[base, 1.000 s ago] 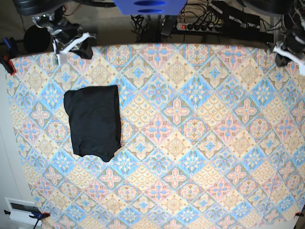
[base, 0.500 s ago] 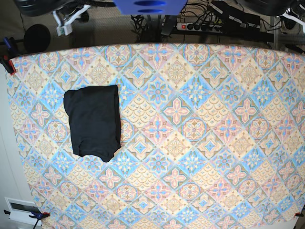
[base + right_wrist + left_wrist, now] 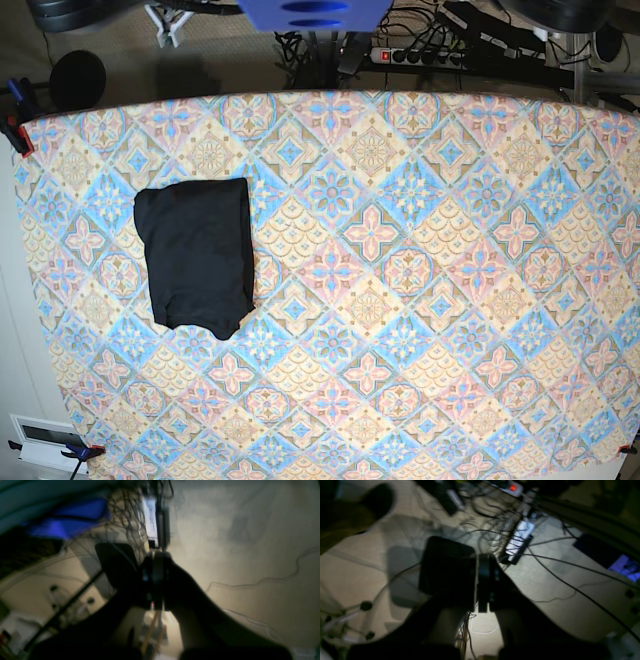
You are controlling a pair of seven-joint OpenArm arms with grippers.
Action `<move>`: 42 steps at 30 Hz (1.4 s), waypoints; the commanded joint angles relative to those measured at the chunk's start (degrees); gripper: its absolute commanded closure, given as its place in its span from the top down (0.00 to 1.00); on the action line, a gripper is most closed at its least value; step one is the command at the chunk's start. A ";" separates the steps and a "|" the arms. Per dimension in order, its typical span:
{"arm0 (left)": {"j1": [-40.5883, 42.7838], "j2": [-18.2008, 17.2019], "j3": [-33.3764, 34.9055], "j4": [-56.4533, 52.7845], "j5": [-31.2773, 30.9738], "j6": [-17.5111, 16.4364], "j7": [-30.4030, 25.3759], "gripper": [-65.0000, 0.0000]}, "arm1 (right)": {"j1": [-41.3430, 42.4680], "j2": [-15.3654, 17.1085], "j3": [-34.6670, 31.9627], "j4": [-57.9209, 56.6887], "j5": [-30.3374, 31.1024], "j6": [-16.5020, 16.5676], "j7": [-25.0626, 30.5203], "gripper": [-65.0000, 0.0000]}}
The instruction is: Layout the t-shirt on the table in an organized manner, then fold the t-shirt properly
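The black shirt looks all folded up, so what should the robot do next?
Probably nothing more than keep both arms parked. The t-shirt lies as a compact folded rectangle on the table, and both hands, left hand and right hand, are shut, empty, off the table.

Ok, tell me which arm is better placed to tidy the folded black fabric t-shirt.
Right. The folded black t-shirt lies on the base view's left, that arm's side; the right gripper sits just above it, beyond the patterned table. Both arms are off the table.

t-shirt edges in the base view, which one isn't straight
The near, bottom edge of the t-shirt on the table: it slants and ends in a drooping point at its lower right. The top and side edges run fairly straight.
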 commanded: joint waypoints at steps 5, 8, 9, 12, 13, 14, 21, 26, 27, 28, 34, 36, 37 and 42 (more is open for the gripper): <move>-7.14 -0.21 9.94 -12.78 2.38 0.03 -8.01 0.00 | 6.84 0.40 -3.57 -15.01 -3.83 0.26 7.71 0.00; -13.11 0.49 17.76 -23.07 2.56 0.12 -15.75 0.00 | 11.85 0.40 -4.09 -26.70 -4.62 0.26 14.74 0.00; -14.87 0.58 20.57 -26.50 2.56 0.12 -18.12 0.00 | 13.70 0.40 -4.18 -30.31 -4.62 0.26 16.76 0.00; -20.06 1.55 29.19 -35.02 2.38 0.21 -24.27 0.00 | 18.01 0.40 -4.18 -39.54 -4.62 0.26 21.77 0.00; -21.38 2.16 31.56 -37.31 2.38 0.21 -25.94 0.00 | 19.06 0.40 -4.18 -41.82 -4.71 0.17 23.44 0.00; -22.35 2.87 33.58 -39.51 2.38 0.21 -28.05 0.00 | 19.94 0.31 -4.18 -43.76 -4.71 0.17 24.94 0.00; -28.15 7.96 42.90 -47.16 2.38 0.21 -32.19 0.00 | 23.37 0.05 -4.18 -47.63 -4.71 -3.26 27.22 0.00; -31.66 11.92 51.25 -54.89 2.38 0.29 -41.94 0.00 | 23.81 -0.04 -4.18 -47.63 -4.71 -12.75 27.22 0.00; -32.28 12.36 52.66 -56.12 2.38 0.29 -43.00 0.00 | 23.81 -0.04 -4.18 -47.63 -4.71 -13.89 27.22 0.00; -32.63 12.71 53.80 -56.83 2.38 0.29 -43.35 0.00 | 23.81 -0.04 -4.18 -47.63 -4.71 -14.60 27.22 0.00; -34.13 12.89 55.56 -56.83 2.38 0.29 -43.61 0.01 | 23.90 -1.36 -3.83 -47.63 -4.71 -15.12 27.22 0.00; -35.44 12.89 55.56 -57.00 2.21 0.29 -43.70 0.01 | 23.90 -3.91 -3.83 -47.63 -4.71 -15.21 27.22 0.00; -35.71 12.89 55.56 -57.00 2.03 0.29 -43.70 0.01 | 23.90 -4.52 -3.83 -47.63 -4.71 -15.21 27.22 0.00; -36.68 12.98 55.47 -56.83 1.94 0.29 -43.70 0.01 | 27.50 -4.61 -3.92 -47.71 -4.71 -15.21 27.22 0.00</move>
